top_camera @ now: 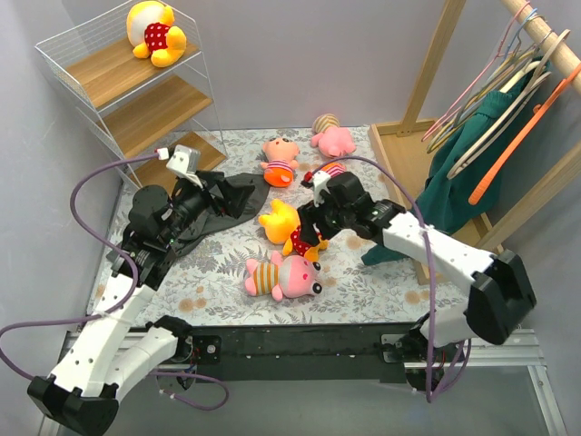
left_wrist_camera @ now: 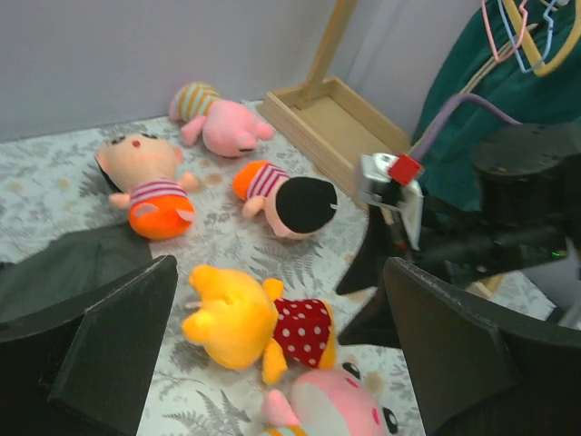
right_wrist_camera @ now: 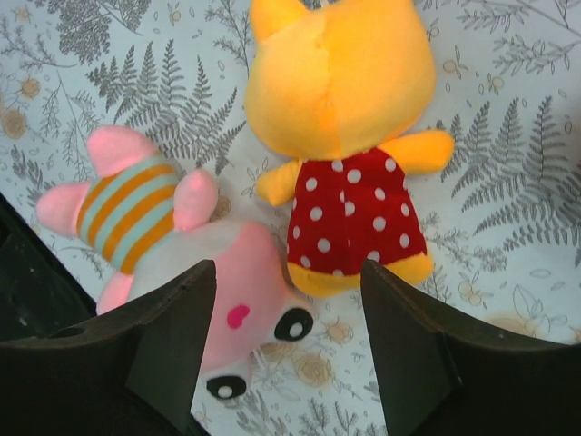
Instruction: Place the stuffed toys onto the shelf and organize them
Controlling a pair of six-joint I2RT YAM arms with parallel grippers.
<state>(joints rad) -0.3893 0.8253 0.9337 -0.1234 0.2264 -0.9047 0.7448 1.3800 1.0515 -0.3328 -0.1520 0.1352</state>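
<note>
The right claw (right_wrist_camera: 283, 272) hangs over the mat (right_wrist_camera: 508, 182) with its fingers spread wide and nothing between them. Directly beneath the gap lies the lower end of a bear (right_wrist_camera: 340, 109), back up in a red dotted shirt, with its head pointing away past the fingertips. A pig (right_wrist_camera: 182, 254) in a striped shirt lies against the bear's side, and its head sits partly under one finger. The left claw (left_wrist_camera: 280, 268) is also wide open and empty, raised above the mat. The same bear lies below it, roughly between the fingers, and the pig's head shows at the nearest edge. Beyond the left claw's fingertips a doll (left_wrist_camera: 145, 182) lies on its back. To one side of that a second doll (left_wrist_camera: 286, 195) shows the black back of its head. Farther out still is a second pig (left_wrist_camera: 218, 118). A dark cloth (left_wrist_camera: 64, 272) lies under and behind one left finger. The right arm stands just across from the other. The shelf (top_camera: 109, 73) stands well apart from the right claw, at the far corner on the left claw's outer side. A second bear (top_camera: 156, 34) sits on its top board. On the right claw's outer side stands a wooden rack (top_camera: 427, 82) with a green garment (top_camera: 472, 173) hanging from it.
</note>
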